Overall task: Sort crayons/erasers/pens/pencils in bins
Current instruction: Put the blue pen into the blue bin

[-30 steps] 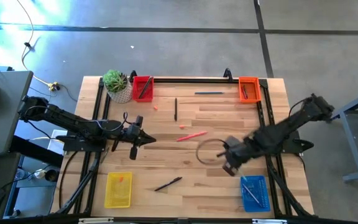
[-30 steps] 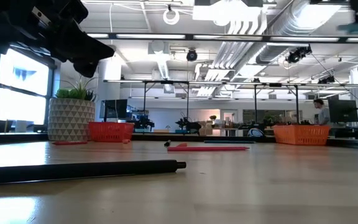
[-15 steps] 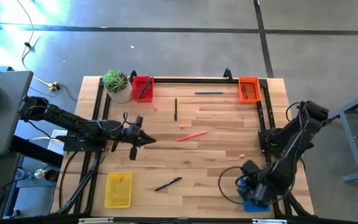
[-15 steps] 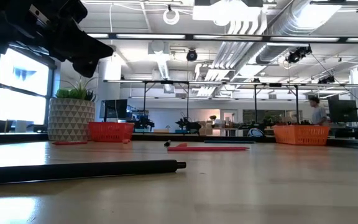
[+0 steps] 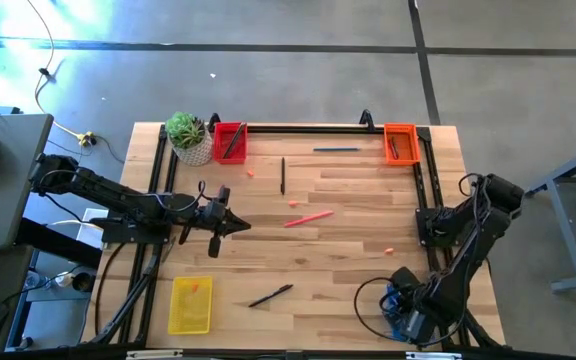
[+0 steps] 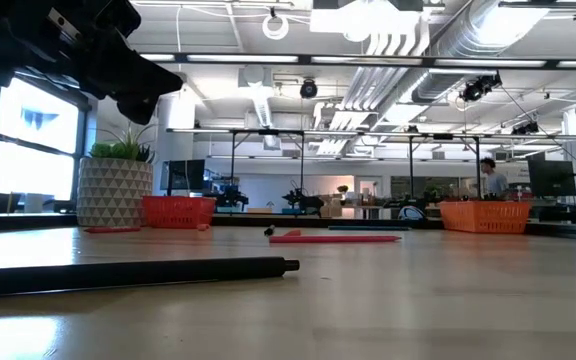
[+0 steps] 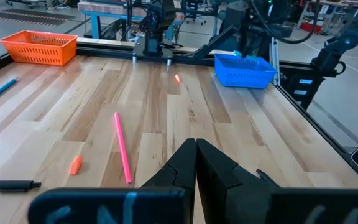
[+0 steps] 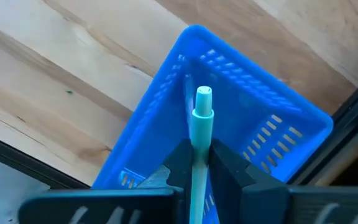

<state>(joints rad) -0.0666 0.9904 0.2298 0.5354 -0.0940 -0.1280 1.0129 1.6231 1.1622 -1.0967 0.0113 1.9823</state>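
My right gripper hangs over the blue bin at the table's near right corner, shut on a light blue pen. My left gripper waits shut above the table's left middle. Short orange crayons lie flat on the wood. A long pink stick lies at the centre. Black pens and a blue pen also lie flat. The red bin, orange bin and yellow bin stand near the corners. My right gripper pinches the light blue pen's barrel between its two fingers. The fingers point down from above, and the pen runs along them. Its free end sticks out past the fingertips over the inside of the blue bin.
A white pot with a green plant stands beside the red bin. Black rails frame the table's far edge and sides. In the low view a black pen lies close by. A person stands far off in the room.
My right gripper has carried the light blue pen from the table's right middle toward the near right corner, sinking and rolling its wrist, and now hangs over the blue bin. It stays shut on the pen. The person in the background has walked leftward.
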